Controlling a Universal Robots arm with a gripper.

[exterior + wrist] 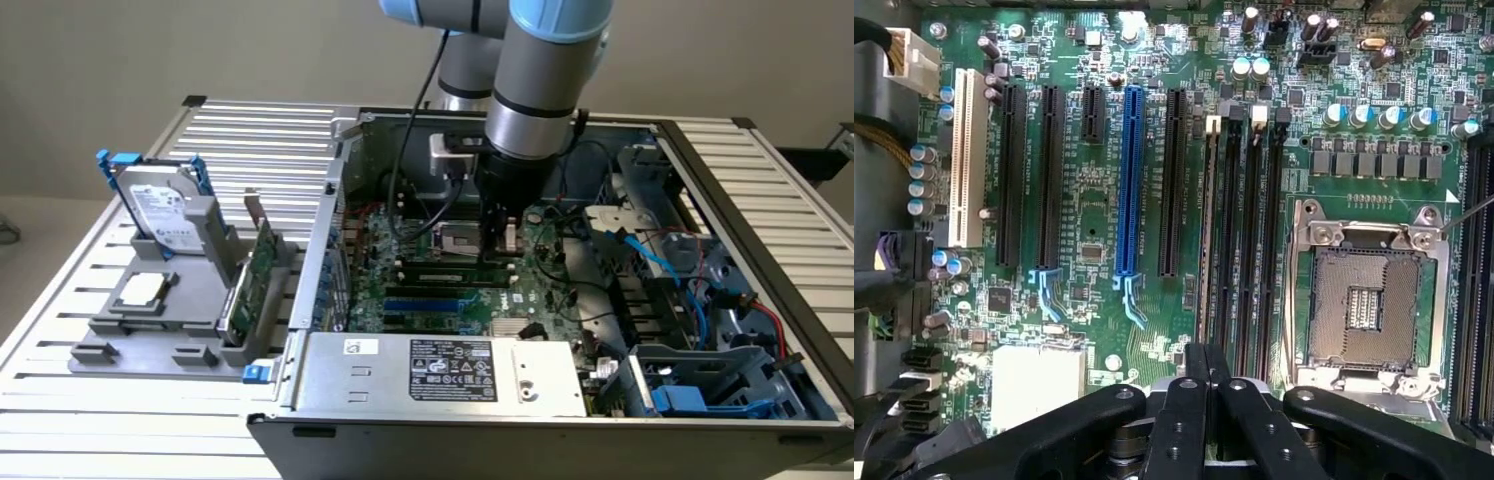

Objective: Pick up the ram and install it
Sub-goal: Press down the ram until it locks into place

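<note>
A plain beige wall (200, 45) fills the back of the exterior view, evenly lit with soft, shadowless light. In front of it stands a tabletop (260, 130) of silvery ribbed metal slats that run across its width, with dark caps at the far corners. At the exterior view's right edge, a dark object (817, 160) juts in.

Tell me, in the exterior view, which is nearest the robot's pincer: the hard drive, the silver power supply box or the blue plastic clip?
From the pincer:
1. Silver power supply box, just in front, inside the case.
2. Blue plastic clip, in the case's corner on the exterior view's right.
3. Hard drive, outside the case, on the exterior view's left.
</note>
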